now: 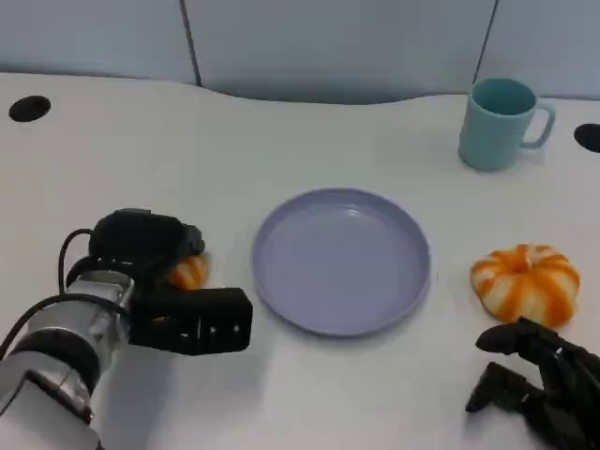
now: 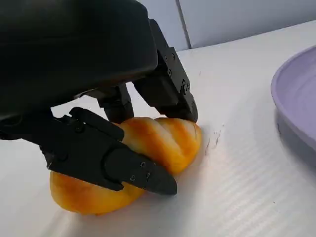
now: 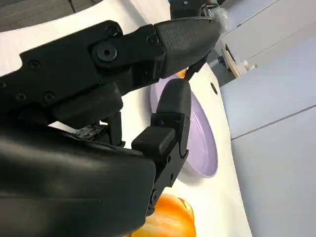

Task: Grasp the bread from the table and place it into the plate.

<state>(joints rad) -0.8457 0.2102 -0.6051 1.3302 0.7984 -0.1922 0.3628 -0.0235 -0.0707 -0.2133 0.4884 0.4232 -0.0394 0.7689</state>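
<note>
The bread (image 1: pixel 190 272), a golden-orange loaf, lies on the white table just left of the lavender plate (image 1: pixel 342 258). My left hand (image 1: pixel 178 319) is over it and mostly hides it in the head view. In the left wrist view the thumb crosses the front of the bread (image 2: pixel 163 140) and the fingers (image 2: pixel 168 84) press its far side, so my left hand (image 2: pixel 89 74) grips it while it rests on the table. The plate's rim (image 2: pixel 296 98) is close by. My right hand (image 1: pixel 539 384) rests at the lower right, fingers apart and holding nothing.
An orange-and-white striped bun (image 1: pixel 525 281) sits right of the plate, just ahead of my right hand (image 3: pixel 123 89). A teal mug (image 1: pixel 497 122) stands at the back right. Black round holes (image 1: pixel 29 108) mark the table's far corners.
</note>
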